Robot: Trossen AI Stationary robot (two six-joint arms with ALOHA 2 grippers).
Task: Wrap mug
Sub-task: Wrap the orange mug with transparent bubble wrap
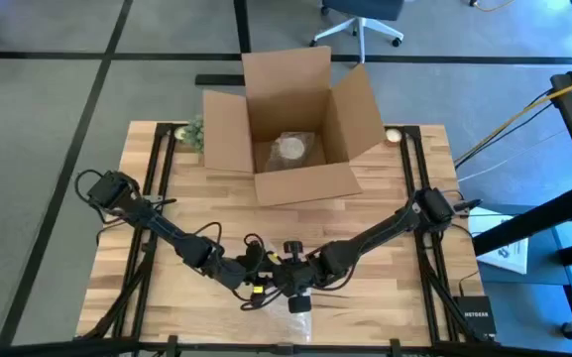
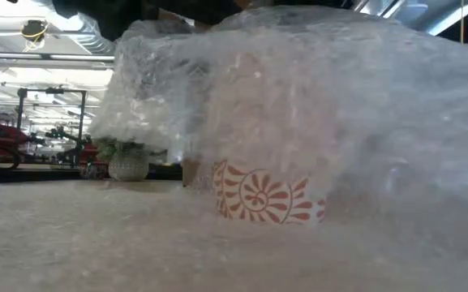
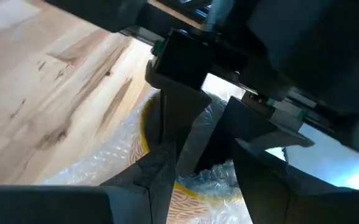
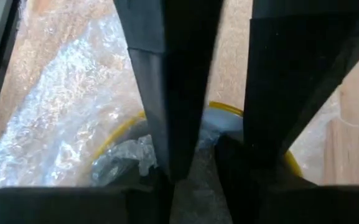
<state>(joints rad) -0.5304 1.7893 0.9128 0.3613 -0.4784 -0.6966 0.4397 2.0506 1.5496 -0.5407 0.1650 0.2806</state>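
- Both pincers are meeting at about six o'clock on the counter, near its front edge: the left pincer coming in from nine o'clock, the right pincer from three o'clock.
- Right pincer fingers are reaching down to the mug's yellow rim, apparently pinching bubble wrap against it; whether they are actually clamped I cannot tell.
- Left pincer fingers are standing apart over the mug's mouth, seemingly open and holding nothing.
- The mug, with its orange swirl pattern, is sitting under the two pincers, draped in bubble wrap.
- Judging by this, wrapping is partway along: the sheet is covering the mug and being tucked into its mouth, but loose wrap is lying spread on the counter.
- An open cardboard box is waiting at twelve o'clock.
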